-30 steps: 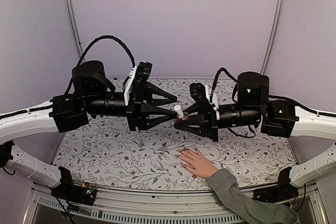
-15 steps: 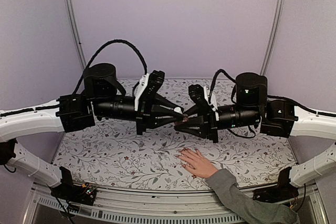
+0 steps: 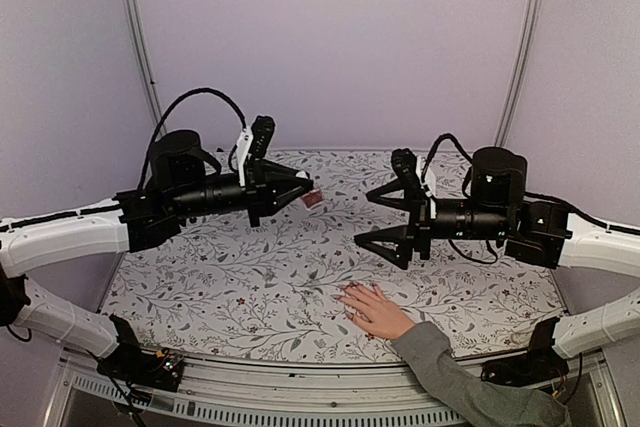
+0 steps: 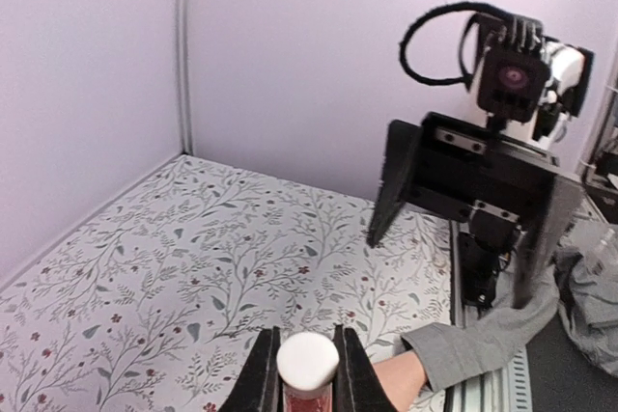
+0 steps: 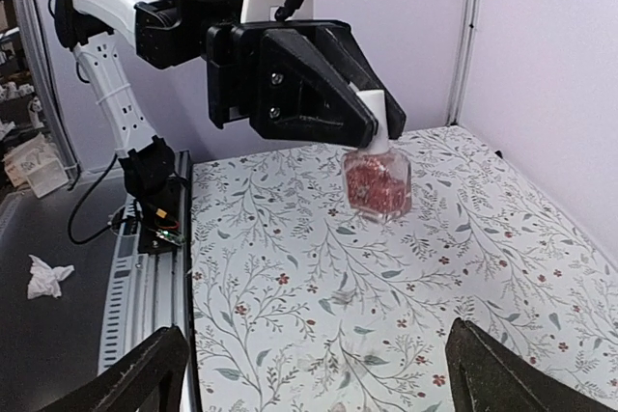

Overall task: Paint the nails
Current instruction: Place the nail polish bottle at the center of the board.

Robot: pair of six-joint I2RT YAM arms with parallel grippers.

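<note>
- The left gripper (image 3: 305,193) is clenching the round white cap (image 4: 307,358) of a small square glass bottle (image 5: 378,185) of red nail polish. It is holding the bottle in the air above the middle of the floral-printed table cover (image 3: 220,287).
- The right gripper (image 3: 363,215) is standing released, its jaws spread wide and carrying nothing. It is facing the bottle from well apart.
- The light-skinned human hand (image 3: 372,309) in a grey fabric sleeve (image 3: 450,372) is lying flat, palm down, near the front edge of the cover, nearer the right arm.
- The tiny red nails (image 3: 346,294) are sitting at its fingertips, pointing away from the sleeve towards the left. They are appearing too small to judge, though red is showing on them.
- The task is looking nearly done: the bottle is still off the table, but the cap is seemingly closing it and no brush is showing.
- Setting the closed bottle down is waiting to be done.
- The bottle is the only container in view. Red polish is filling most of its glass body, which is hanging below the cap in the right wrist view.
</note>
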